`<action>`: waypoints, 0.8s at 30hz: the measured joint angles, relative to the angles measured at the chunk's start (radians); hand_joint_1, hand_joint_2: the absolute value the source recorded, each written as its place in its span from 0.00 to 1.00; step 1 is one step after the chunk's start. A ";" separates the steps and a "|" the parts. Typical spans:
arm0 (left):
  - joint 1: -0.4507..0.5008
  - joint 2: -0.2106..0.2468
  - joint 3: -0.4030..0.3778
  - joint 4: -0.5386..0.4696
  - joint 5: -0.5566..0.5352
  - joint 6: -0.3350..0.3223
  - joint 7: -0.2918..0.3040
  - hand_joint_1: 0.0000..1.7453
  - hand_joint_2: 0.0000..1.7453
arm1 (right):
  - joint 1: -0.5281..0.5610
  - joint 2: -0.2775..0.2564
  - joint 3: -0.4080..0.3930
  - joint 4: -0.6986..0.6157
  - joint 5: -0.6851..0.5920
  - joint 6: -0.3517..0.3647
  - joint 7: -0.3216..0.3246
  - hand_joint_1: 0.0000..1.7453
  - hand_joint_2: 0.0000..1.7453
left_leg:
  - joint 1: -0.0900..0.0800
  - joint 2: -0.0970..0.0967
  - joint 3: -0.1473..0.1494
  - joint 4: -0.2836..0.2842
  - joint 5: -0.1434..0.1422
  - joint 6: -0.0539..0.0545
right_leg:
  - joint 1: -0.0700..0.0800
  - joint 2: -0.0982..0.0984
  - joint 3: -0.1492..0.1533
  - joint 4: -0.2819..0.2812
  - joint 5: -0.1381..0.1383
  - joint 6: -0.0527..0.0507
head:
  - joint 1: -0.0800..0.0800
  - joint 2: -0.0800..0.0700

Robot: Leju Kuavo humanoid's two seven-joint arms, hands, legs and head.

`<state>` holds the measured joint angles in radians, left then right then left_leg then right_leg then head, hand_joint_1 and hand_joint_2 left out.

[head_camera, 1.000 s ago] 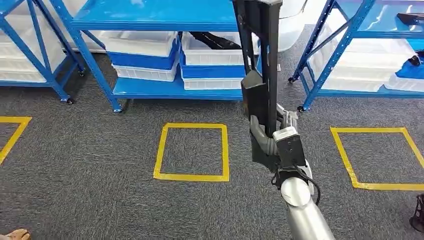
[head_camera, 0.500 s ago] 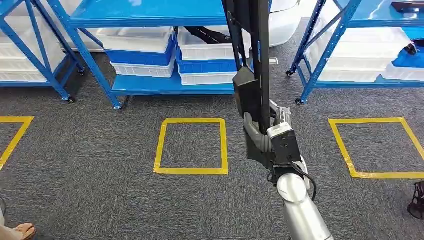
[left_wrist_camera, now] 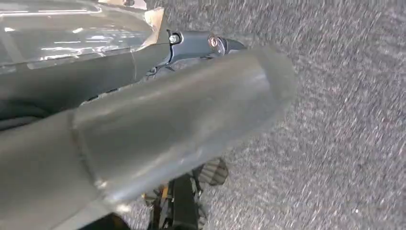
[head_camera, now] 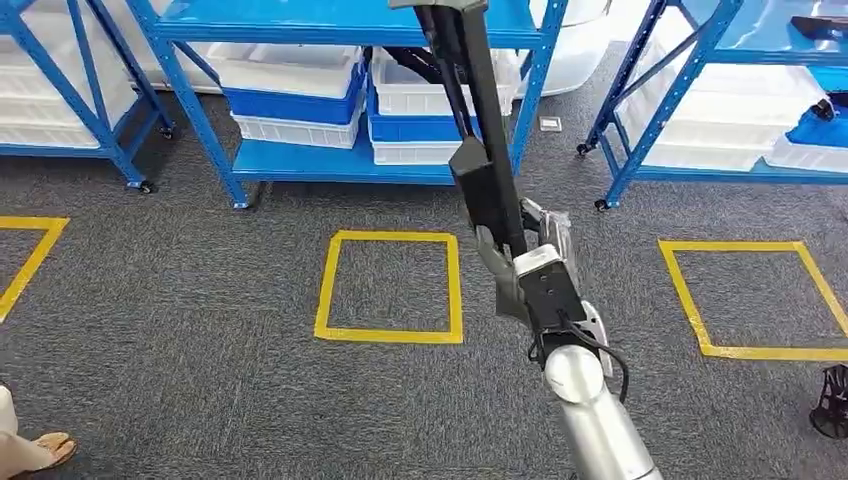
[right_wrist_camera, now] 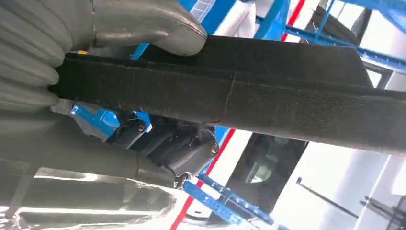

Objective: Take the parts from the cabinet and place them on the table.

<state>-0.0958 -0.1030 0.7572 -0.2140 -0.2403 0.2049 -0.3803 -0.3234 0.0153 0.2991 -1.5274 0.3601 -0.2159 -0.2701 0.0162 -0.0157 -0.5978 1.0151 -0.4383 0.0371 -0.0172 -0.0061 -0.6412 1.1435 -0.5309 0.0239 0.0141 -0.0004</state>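
Note:
In the head view my right hand (head_camera: 530, 272) grips a long black part (head_camera: 482, 130) near its lower end. The part stands almost upright, leaning up and to the left in front of the blue cabinet (head_camera: 330, 20). Up close in the right wrist view, the grey thumb (right_wrist_camera: 143, 24) lies over the black part (right_wrist_camera: 268, 96) and the darker fingers (right_wrist_camera: 167, 143) curl beneath it. My left hand (left_wrist_camera: 158, 115) hangs over the grey carpet with nothing in it, thumb stretched out.
White and blue bins (head_camera: 300, 95) sit on the cabinet's low shelf. A second blue rack (head_camera: 720, 90) stands to the right. Yellow tape squares (head_camera: 390, 288) mark the carpet. A person's sandalled foot (head_camera: 35, 450) shows at the lower left, a black object (head_camera: 830, 400) at the right edge.
The whole view has shifted slightly as the camera moved. The black part in my right hand now leans further to the left. The foot at lower left has moved.

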 joint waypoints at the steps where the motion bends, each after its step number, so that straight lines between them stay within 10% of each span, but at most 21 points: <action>1: 0.001 0.001 0.001 0.000 0.003 0.002 -0.001 0.00 0.00 | 0.001 0.000 0.000 0.001 0.003 0.000 0.000 1.00 1.00 | -0.003 -0.002 -0.006 0.000 0.003 0.005 | 0.000 0.000 -0.039 0.091 -0.037 -0.006 | -0.001 0.000; 3: 0.003 0.002 0.005 0.000 0.009 0.003 -0.003 0.00 0.00 | 0.006 0.000 0.000 0.006 0.005 0.002 0.000 1.00 1.00 | -0.008 -0.010 -0.015 0.001 0.009 0.012 | 0.002 0.002 -0.081 0.193 -0.065 -0.002 | 0.000 0.000; 6: 0.006 0.001 0.009 0.000 0.010 0.005 -0.003 0.00 0.00 | 0.010 0.001 0.001 0.011 0.006 0.002 -0.001 1.00 1.00 | -0.014 -0.031 -0.022 0.001 0.019 0.009 | 0.006 0.009 0.030 0.014 0.001 0.012 | -0.001 0.000; 8: 0.006 -0.001 0.013 0.000 0.010 0.006 -0.003 0.00 0.00 | 0.005 0.001 0.001 0.011 0.008 0.002 -0.002 1.00 1.00 | -0.020 -0.044 -0.027 0.003 0.025 0.002 | 0.009 0.058 0.105 -0.126 0.023 0.002 | 0.000 0.000; 12: 0.009 0.000 0.018 0.000 0.010 0.008 -0.003 0.00 0.00 | 0.007 0.004 0.001 0.012 0.009 0.003 -0.003 1.00 1.00 | -0.018 -0.069 -0.042 0.002 0.041 -0.021 | 0.009 0.032 0.107 -0.136 0.039 -0.018 | -0.001 0.000; 15: 0.009 0.002 0.020 0.000 0.008 0.016 0.004 0.00 0.00 | 0.004 0.013 0.000 0.013 0.016 0.005 -0.003 1.00 1.00 | -0.010 -0.002 -0.085 0.105 -0.039 -0.037 | -0.003 0.009 0.106 -0.141 0.050 -0.037 | -0.013 0.000; 18: 0.010 0.001 0.023 0.000 -0.002 0.027 0.019 0.00 0.00 | 0.012 0.013 0.000 0.014 0.024 0.011 -0.002 1.00 1.00 | 0.002 0.008 -0.162 0.293 -0.121 -0.056 | 0.001 -0.018 0.104 -0.140 0.050 -0.037 | -0.013 0.000; 22: 0.010 0.001 0.024 0.000 -0.020 0.041 0.058 0.00 0.00 | 0.019 0.018 0.000 0.013 0.033 0.016 -0.002 1.00 1.00 | 0.023 0.037 -0.047 0.101 -0.012 -0.072 | -0.003 -0.049 0.105 -0.138 0.048 -0.033 | -0.014 0.000; 24: 0.008 -0.001 0.023 0.000 -0.032 0.049 0.094 0.00 0.00 | 0.021 0.017 -0.003 0.007 0.035 0.018 -0.002 1.00 1.00 | 0.010 0.078 -0.008 0.017 -0.011 -0.067 | 0.013 -0.060 0.099 -0.129 0.040 -0.018 | -0.019 0.000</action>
<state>-0.0874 -0.1041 0.7805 -0.2136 -0.2728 0.2541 -0.2864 -0.3019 0.0320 0.2956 -1.5202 0.3956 -0.1984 -0.2716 0.0260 0.0619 -0.6058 1.0324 -0.4496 -0.0303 -0.0040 -0.0660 -0.5422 1.0145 -0.4910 0.0054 -0.0054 -0.0004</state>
